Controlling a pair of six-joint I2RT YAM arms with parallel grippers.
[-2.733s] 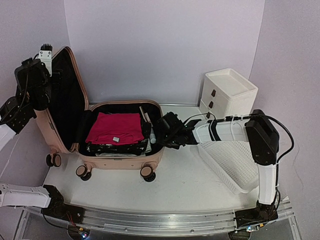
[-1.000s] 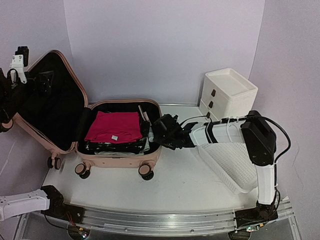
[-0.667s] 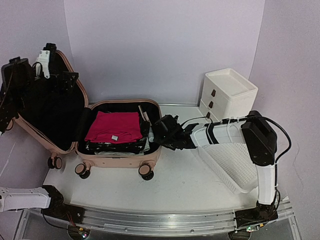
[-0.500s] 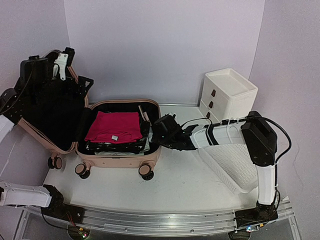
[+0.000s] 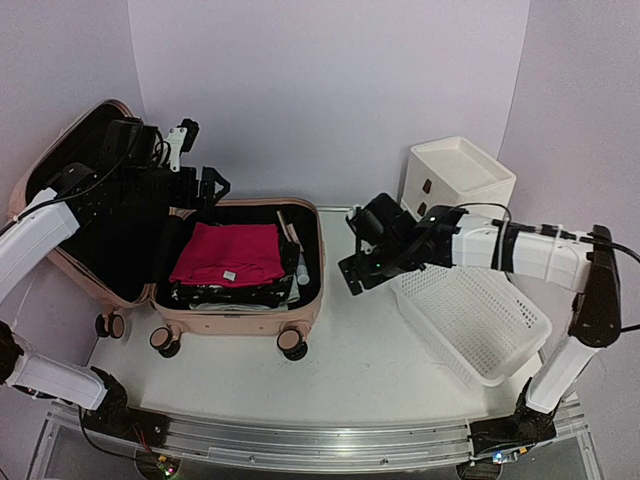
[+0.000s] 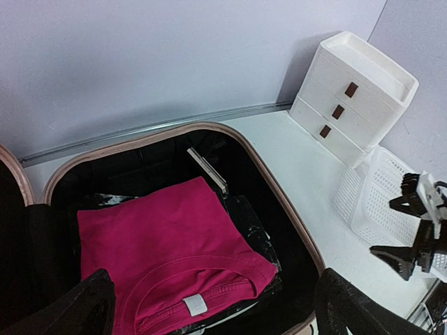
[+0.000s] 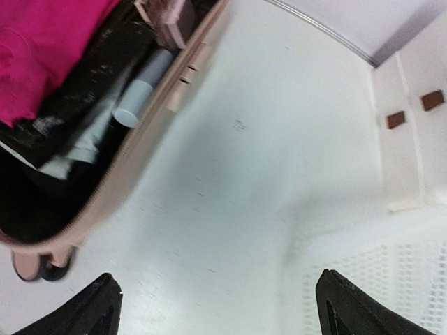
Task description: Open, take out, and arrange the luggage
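Note:
The luggage (image 5: pixel 236 318) lies open on the table, a pale-pink case whose black-lined lid (image 5: pixel 75 235) leans back to the left. A folded magenta shirt (image 5: pixel 230 253) tops the dark clothes packed in its base. My left gripper (image 5: pixel 205 178) hovers open above the back-left corner of the base. In the left wrist view it looks down on the shirt (image 6: pixel 160 244) and the case rim (image 6: pixel 279 181). My right gripper (image 5: pixel 358 262) hangs open above the table, just right of the case. The right wrist view shows the case's edge (image 7: pixel 160 118) at upper left and nothing between the jaws.
A white drawer unit (image 5: pixel 457 185) with brown handles stands at the back right. A white perforated basket (image 5: pixel 470 320) lies tilted in front of it, close under my right arm. A pale-blue tube (image 7: pixel 136 98) is tucked along the case's right side.
My right gripper has opened and drawn up and to the right, away from the case's right side. My left arm has swung right from the lid's outer edge to above the base.

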